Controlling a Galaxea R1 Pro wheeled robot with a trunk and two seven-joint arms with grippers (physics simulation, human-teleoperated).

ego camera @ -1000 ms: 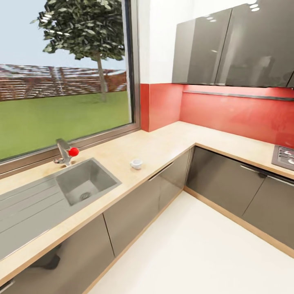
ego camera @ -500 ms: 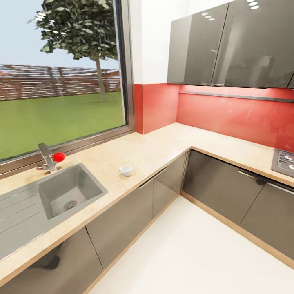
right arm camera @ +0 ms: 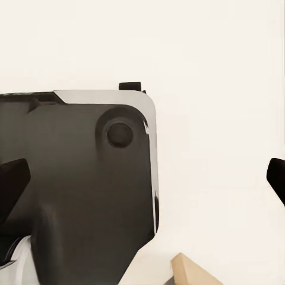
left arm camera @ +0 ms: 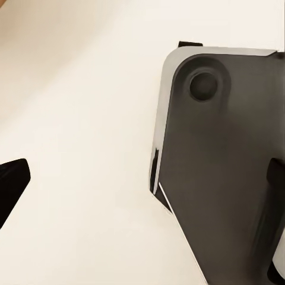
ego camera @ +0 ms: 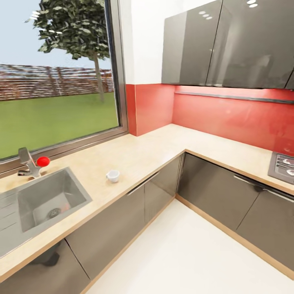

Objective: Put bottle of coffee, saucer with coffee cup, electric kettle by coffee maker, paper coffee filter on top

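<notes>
Standing near countertop (ego camera: 151,151) front edge | coffee cup (ego camera: 113,176) | sink (ego camera: 45,200) beside

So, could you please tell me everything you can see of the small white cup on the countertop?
The coffee cup is small, plain and white, looking like glazed ceramic, with a handle showing on its window-facing side. It stands upright and alone on the light wood-grain kitchen countertop, near the front edge, between the steel sink and the corner. Nothing but the countertop touches it; no saucer is under it.
</notes>
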